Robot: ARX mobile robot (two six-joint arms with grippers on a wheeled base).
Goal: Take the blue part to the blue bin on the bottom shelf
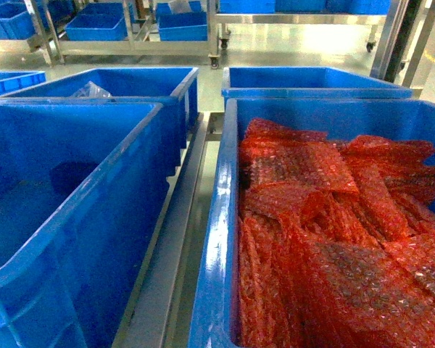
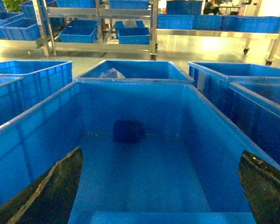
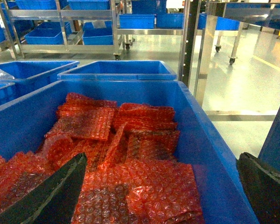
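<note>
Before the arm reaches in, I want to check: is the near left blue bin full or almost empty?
Almost empty. The left blue bin shows a bare floor with only one dark blue part lying near its far wall; the right bin holds red bubble-wrap bags.

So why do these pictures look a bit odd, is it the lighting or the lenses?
Head view: the bright polished floor washes out at the top and the near blue plastic bin looks soft. Left wrist view: a dark blue part lies dim against the bin's far wall and the gripper's black fingers blur at the corners. Right wrist view: red bubble-wrap bags glint, and the floor glares at right.
</note>
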